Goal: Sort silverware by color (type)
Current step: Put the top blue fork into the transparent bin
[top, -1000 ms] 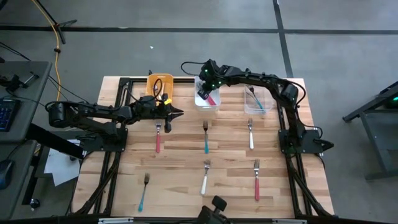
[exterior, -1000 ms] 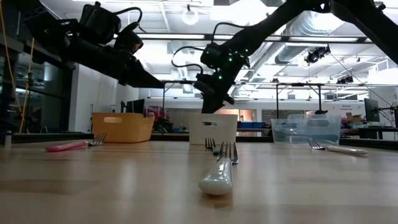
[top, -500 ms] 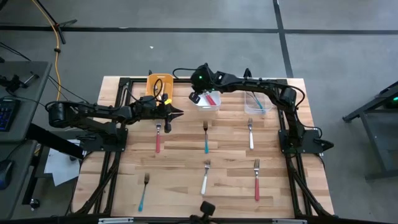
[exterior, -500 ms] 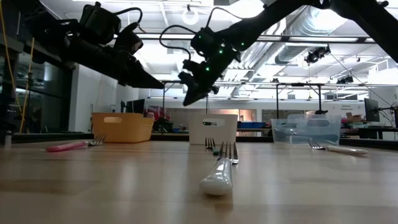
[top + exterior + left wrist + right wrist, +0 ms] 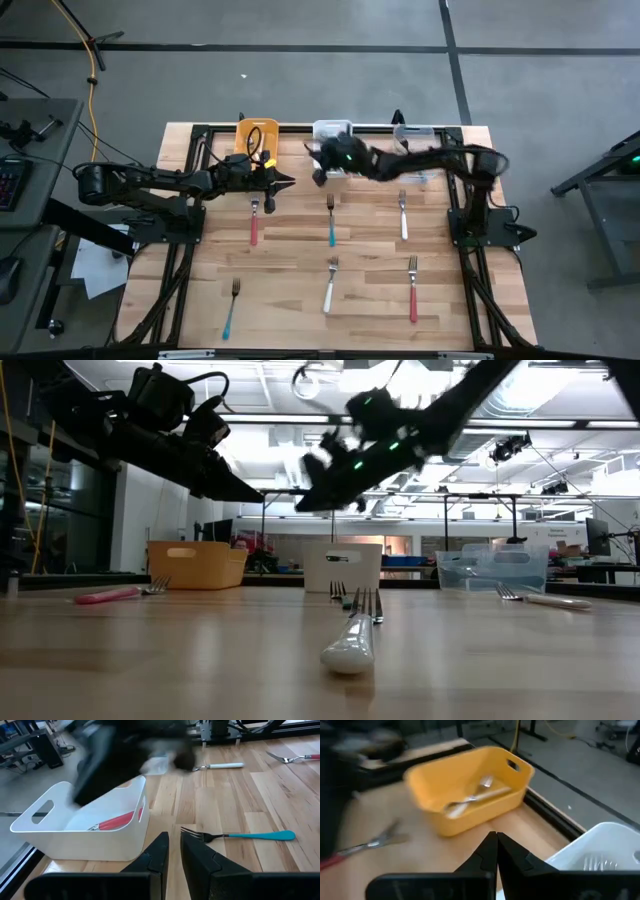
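Six forks lie flat on the wooden table: a red fork (image 5: 253, 222), a teal fork (image 5: 331, 222) and a white fork (image 5: 403, 218) in the far row, then teal (image 5: 231, 308), white (image 5: 329, 287) and red (image 5: 412, 290) nearer. My left gripper (image 5: 285, 183) hovers above the table beside the red fork's head, fingers all but together (image 5: 174, 845), holding nothing. My right gripper (image 5: 318, 172), blurred, hangs in the air just in front of the white bin (image 5: 333, 128), shut and empty (image 5: 495, 840). A red fork (image 5: 115, 822) lies inside the white bin.
Three bins stand along the far edge: a yellow bin (image 5: 257, 135) with a white-handled fork (image 5: 475, 797) in it, the white bin (image 5: 342, 566), and a clear bin (image 5: 413, 138). A black frame rail borders the table. My right arm (image 5: 420, 160) stretches across the white and clear bins.
My right gripper has come up out of the white bin, swung toward the table's left, then toward the near edge, moving fast enough to blur. The red fork stays in the white bin.
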Action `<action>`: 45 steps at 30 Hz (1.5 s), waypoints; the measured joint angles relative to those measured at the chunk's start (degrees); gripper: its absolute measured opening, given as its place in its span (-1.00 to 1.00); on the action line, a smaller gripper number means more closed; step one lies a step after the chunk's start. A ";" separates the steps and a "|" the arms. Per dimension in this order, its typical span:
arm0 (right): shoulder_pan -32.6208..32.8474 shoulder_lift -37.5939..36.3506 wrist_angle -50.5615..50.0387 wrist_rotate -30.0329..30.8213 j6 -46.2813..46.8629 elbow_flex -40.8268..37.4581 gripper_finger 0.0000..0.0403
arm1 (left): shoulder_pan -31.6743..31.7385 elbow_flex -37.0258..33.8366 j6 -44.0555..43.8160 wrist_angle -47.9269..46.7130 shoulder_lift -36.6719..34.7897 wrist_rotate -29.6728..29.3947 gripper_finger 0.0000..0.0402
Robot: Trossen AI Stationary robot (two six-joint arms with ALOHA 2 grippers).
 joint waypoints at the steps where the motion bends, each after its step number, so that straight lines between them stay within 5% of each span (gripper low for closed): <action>1: 1.26 -2.19 0.03 1.29 0.01 -2.38 -1.00 | 0.00 0.00 0.00 0.06 -0.02 0.00 -0.80; 6: 8.69 -14.46 -5.43 9.85 2.55 -12.29 -1.00 | 0.00 0.00 0.00 0.23 0.00 0.00 -0.80; 13: 19.37 -29.29 -27.76 24.82 16.56 -19.66 -1.00 | 0.00 0.00 -0.02 0.51 0.00 0.00 -0.80; 18: 24.13 -32.44 -32.57 25.29 25.88 -23.17 -1.00 | 0.00 0.00 -0.02 0.51 0.00 0.00 -0.80; 26: 25.01 -22.64 -20.09 20.69 29.25 -23.66 -0.96 | 0.00 0.00 -0.04 0.49 0.00 0.00 -0.80; 31: 23.56 -14.02 -16.11 15.34 32.16 -19.48 -0.66 | 0.00 0.00 -0.11 0.40 0.00 0.00 -0.80; 38: 21.95 -4.33 -23.92 14.62 35.20 -10.09 -0.21 | 0.00 0.00 -0.11 0.01 0.00 0.00 -0.80; 45: 20.51 2.48 -34.19 14.11 36.99 -1.96 -0.21 | 0.00 0.00 -0.09 -0.03 0.00 0.00 -0.80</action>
